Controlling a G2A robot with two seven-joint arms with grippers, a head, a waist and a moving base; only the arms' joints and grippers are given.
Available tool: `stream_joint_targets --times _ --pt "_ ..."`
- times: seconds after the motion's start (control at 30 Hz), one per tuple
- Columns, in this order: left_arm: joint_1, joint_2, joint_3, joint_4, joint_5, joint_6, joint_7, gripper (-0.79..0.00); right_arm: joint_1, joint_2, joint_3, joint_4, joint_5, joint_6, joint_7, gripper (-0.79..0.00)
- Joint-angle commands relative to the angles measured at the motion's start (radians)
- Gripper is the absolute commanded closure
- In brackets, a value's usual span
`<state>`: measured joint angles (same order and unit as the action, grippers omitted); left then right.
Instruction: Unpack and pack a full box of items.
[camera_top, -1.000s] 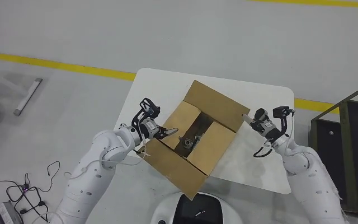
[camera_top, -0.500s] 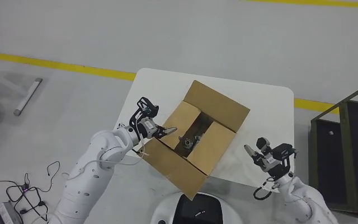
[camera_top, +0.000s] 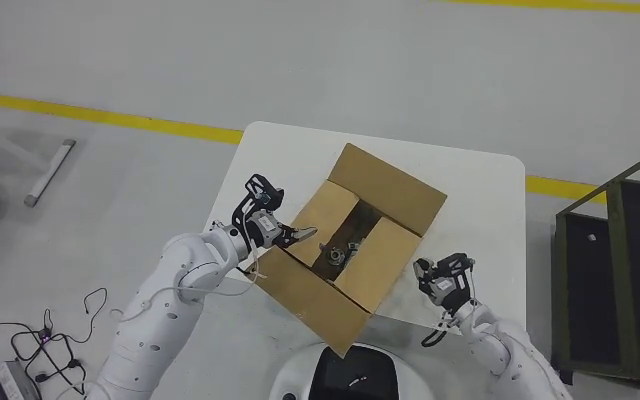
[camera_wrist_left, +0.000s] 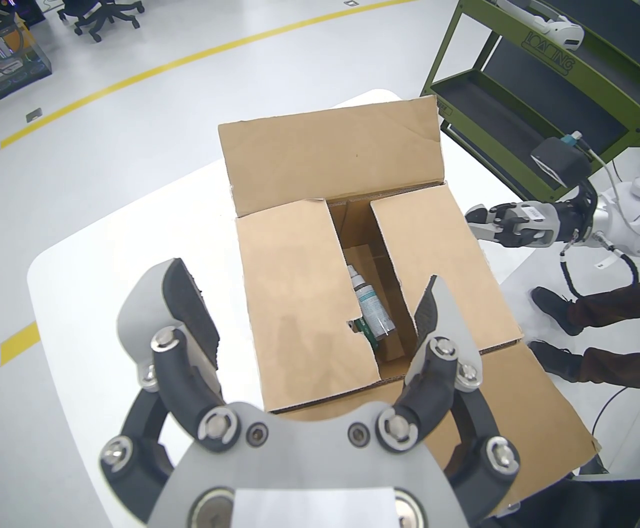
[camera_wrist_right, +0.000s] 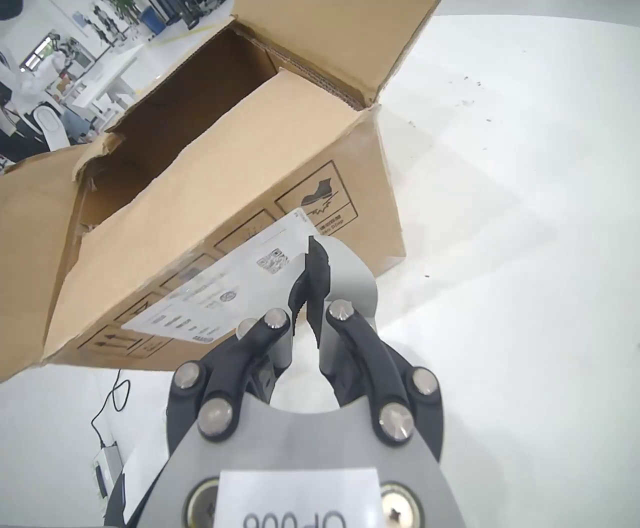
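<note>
Box (camera_top: 378, 258) set cornerwise mid-surface (camera_top: 480, 190), mouth up, a spray bottle (camera_wrist_left: 367, 305) lying inside

Corrugated card, probably light and fairly stiff, though the flaps will bend and one inner flap (camera_wrist_left: 300, 280) has a torn edge; best taken by the walls or flap folds. The bottle looks small, rigid and smooth, so likely to roll or slip: grip across its body. Its long axis runs along the gap between the inner flaps, nozzle toward the raised far flap (camera_wrist_left: 330, 150). The left end effector (camera_wrist_left: 305, 300) hangs with its fingers spread wide over the near flap; the right end effector (camera_wrist_right: 312, 270), fingers pressed together and empty, sits beside the labelled side wall
</note>
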<state>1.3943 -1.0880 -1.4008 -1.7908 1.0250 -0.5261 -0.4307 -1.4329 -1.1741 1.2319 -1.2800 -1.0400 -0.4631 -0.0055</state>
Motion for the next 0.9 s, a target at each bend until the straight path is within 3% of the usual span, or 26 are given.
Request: stream_joint_targets --times 0.0,0.63,0.73,0.87 --pt "0.0 0.0 0.0 0.0 0.0 0.0 0.0 -0.785 0.044 -0.008 -0.027 0.036 0.001 0.012 0.0 0.0" --pt "0.0 0.0 0.0 0.0 0.0 0.0 0.0 -0.785 0.399 -0.073 -0.162 0.264 0.001 0.035 0.026 0.0" --pt "0.0 0.0 0.0 0.0 0.0 0.0 0.0 -0.785 0.412 -0.074 -0.167 0.268 -0.025 0.033 0.007 0.0" --pt "0.0 0.0 0.0 0.0 0.0 0.0 0.0 -0.785 0.351 -0.059 -0.125 0.209 -0.066 0.059 -0.073 0.0"
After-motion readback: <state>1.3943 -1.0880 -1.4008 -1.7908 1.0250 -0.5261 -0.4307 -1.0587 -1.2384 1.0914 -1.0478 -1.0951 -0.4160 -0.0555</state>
